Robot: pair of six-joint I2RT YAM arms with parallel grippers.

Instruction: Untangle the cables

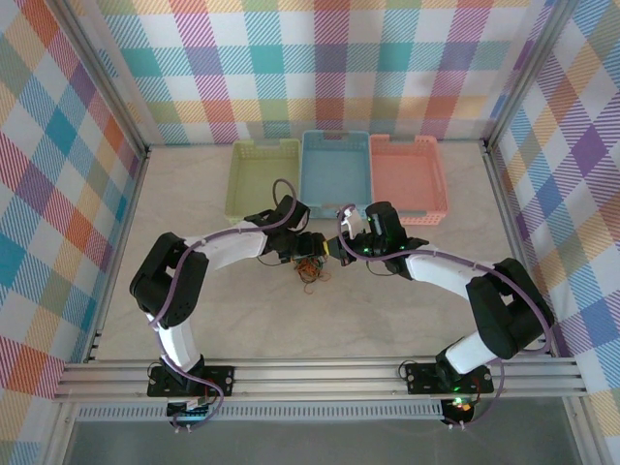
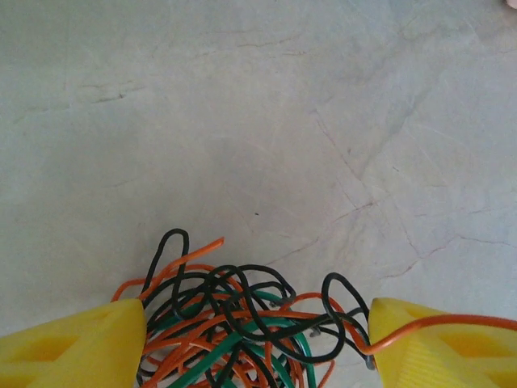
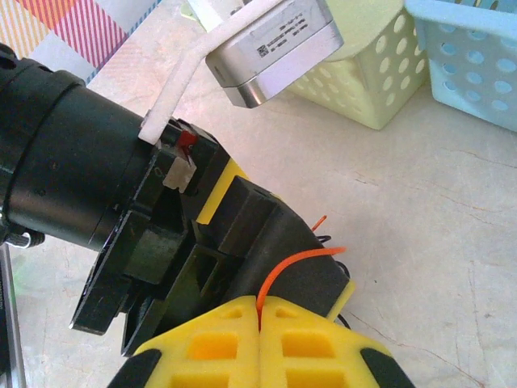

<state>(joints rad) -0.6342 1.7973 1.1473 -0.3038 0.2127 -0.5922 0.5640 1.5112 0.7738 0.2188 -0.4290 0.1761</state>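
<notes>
The cables (image 2: 234, 323) lie as a tangle of thin orange, black and green wires on the table, seen small in the top view as the tangle (image 1: 312, 269). My left gripper (image 2: 258, 343) is open, its yellow fingers (image 2: 81, 347) standing wide apart on either side of the tangle. One orange wire (image 2: 436, 323) runs across the right finger. My right gripper (image 3: 258, 311) is shut on the end of an orange cable (image 3: 291, 267), close against the left gripper's black body (image 3: 242, 234). In the top view the left gripper (image 1: 312, 252) and right gripper (image 1: 339, 250) meet over the tangle.
Three baskets stand side by side at the back: yellow-green (image 1: 262, 179), blue (image 1: 335, 172) and salmon (image 1: 407, 177). The yellow-green basket (image 3: 363, 73) and the blue basket (image 3: 477, 56) are just beyond the grippers. Bare marbled tabletop (image 2: 258, 121) stretches ahead of the left gripper.
</notes>
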